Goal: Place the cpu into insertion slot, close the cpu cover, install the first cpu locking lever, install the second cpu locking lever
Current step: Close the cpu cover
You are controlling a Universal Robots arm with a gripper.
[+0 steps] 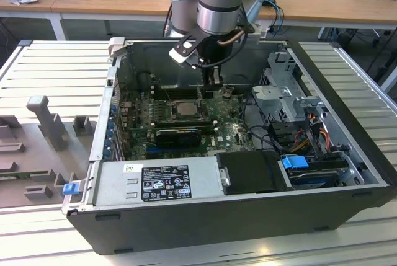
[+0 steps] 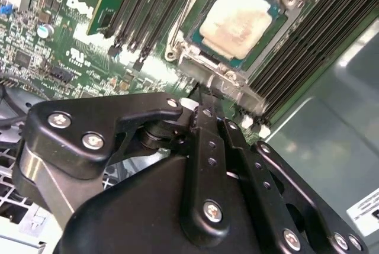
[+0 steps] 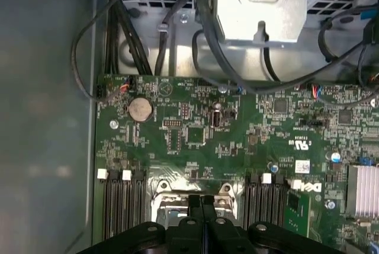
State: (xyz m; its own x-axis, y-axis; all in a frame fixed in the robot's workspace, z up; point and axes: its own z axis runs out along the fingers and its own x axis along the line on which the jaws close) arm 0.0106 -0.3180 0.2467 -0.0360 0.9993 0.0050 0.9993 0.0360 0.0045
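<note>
The cpu (image 2: 237, 20) is lying flat in the insertion slot (image 2: 190, 45) on the green board (image 3: 237, 141). It is a small square chip with a pale, shiny grey top and a green edge. The cpu cover (image 2: 201, 64), a thin silver frame, is standing up open at one side of it, and the chip is uncovered. Long black memory slots (image 2: 296, 47) are running along both sides.

The gripper (image 2: 204, 97) is reaching down into the open computer case (image 1: 248, 216), which is sitting on the ribbed table (image 1: 49, 61). Its black jaws are pressed together with nothing between them. Their tips are hanging right at the silver edge of the cover, and I cannot tell if they are touching it.
</note>
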